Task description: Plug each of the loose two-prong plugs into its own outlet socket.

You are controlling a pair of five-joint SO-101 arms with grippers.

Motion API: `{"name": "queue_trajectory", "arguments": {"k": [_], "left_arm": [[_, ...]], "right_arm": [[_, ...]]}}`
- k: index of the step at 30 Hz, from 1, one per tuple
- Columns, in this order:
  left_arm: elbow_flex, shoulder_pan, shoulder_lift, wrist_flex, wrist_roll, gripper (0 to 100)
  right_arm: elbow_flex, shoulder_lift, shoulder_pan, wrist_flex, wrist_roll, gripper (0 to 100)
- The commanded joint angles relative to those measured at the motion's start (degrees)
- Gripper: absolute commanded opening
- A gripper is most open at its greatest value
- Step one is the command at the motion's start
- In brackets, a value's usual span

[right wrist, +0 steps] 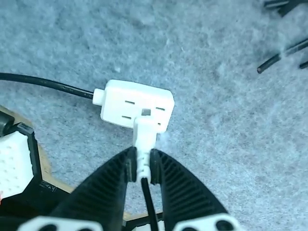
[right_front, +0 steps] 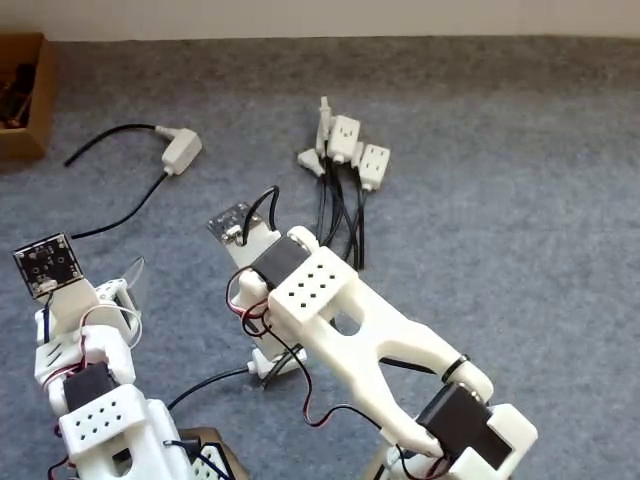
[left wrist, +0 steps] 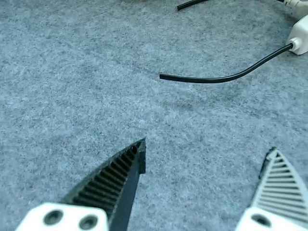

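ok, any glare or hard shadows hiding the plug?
Right wrist view: no glare, outlet block slots readable, plug plain between the fingers. Left wrist view: cord throws only a soft shadow. High view: even light, no hard shadows around the right arm.

Grey carpet [right_front: 520, 150] covers the floor — a pale wall [right_front: 350, 15] behind, a brown box [right_front: 25, 95] at its edge.

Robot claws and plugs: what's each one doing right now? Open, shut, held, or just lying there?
left gripper: open, empty, over bare carpet.
right gripper: shut on the plug.
plug: held, tip above the outlet socket; not in it.
outlet socket: lying on the carpet, slots up.
corded white piece: lying loose, untouched.
bunch of white pieces: lying together; cannot tell which are joined.
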Motion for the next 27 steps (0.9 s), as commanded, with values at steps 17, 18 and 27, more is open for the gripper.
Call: {"name": "queue_trajectory", "arguments": {"k": [17,18,27], "left_arm": [[-0.40,0.75,-0.48,-0.97,0.53,37],[-0.40,0.75,-0.48,-0.97,0.53,37],[-0.31,0.75,-0.48,-0.97,0.53,37]], "right_arm": [[-5.58,4.00,4.62,3.91,1.23,0.9],[-5.85,4.00,4.79,4.26,1.23,0.9],[-9.89,4.00,4.53,6.37,1.32,0.9]]}}
